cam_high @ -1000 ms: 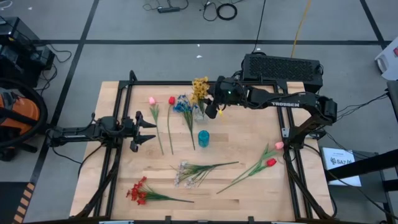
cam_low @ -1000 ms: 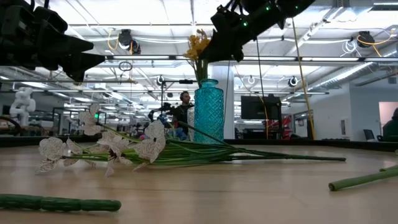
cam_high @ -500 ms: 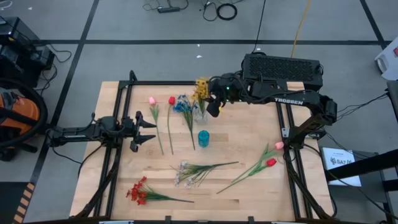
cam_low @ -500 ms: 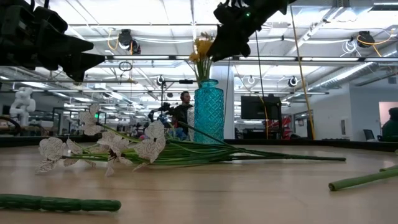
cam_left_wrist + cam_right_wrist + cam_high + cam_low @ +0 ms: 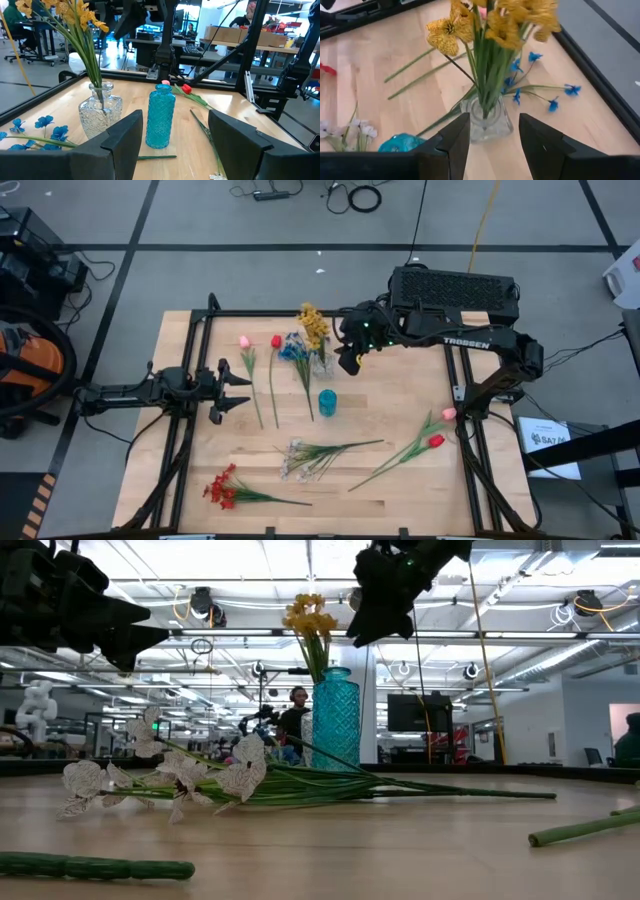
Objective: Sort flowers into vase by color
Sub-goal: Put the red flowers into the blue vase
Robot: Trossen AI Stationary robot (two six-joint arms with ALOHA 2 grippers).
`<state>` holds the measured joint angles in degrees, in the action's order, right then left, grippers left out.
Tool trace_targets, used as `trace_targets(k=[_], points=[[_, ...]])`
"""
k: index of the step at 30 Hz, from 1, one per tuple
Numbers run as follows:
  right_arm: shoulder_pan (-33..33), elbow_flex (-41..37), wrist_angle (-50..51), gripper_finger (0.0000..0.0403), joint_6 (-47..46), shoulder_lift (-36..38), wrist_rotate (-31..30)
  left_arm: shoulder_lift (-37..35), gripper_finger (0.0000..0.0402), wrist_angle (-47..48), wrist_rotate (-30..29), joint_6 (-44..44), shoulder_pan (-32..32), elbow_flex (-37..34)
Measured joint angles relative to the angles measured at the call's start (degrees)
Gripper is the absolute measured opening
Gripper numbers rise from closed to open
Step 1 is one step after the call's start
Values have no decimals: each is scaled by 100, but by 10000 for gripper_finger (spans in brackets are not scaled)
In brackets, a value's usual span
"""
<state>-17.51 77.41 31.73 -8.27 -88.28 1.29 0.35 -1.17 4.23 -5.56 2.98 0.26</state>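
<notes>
The yellow spray (image 5: 313,325) stands with its stems in the clear glass vase (image 5: 320,362) near the table's far edge, and shows too in the right wrist view (image 5: 490,30). My right gripper (image 5: 346,358) hovers open just right of that vase, above it, touching nothing. A teal vase (image 5: 327,402) stands at mid-table. Lying flat on the table are a pink tulip (image 5: 245,342), a red tulip (image 5: 276,342), a blue spray (image 5: 293,352), a white spray (image 5: 300,457), a red spray (image 5: 222,488) and two more tulips (image 5: 438,430). My left gripper (image 5: 236,390) waits open at the left.
Black rails (image 5: 200,340) frame the wooden table top. A black box (image 5: 455,292) sits behind the far edge. The tulip stems (image 5: 272,390) and the blue spray's stem lie between my left gripper and the vases. Bare wood shows near the right of the teal vase (image 5: 160,117).
My right gripper has drawn back a little from the yellow spray, toward the table's right. It stood against the blooms a second ago; a gap now shows between them. The spray has tipped toward the table's left in the glass vase.
</notes>
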Motion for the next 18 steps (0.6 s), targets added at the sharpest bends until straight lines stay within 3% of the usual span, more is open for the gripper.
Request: trace_targets(k=[3, 7, 13, 18], points=[[-12, 0, 395, 162, -307, 224, -323, 1, 234, 0, 0, 0, 0, 1], [-12, 0, 1216, 157, -1387, 563, -983, 1, 234, 0, 0, 0, 0, 0], [37, 0, 2494, 147, -2762, 1000, -1032, 1, 234, 0, 0, 0, 0, -1], [439, 0, 3382, 143, -3742, 1160, -1201, 0, 234, 0, 0, 0, 0, -1]])
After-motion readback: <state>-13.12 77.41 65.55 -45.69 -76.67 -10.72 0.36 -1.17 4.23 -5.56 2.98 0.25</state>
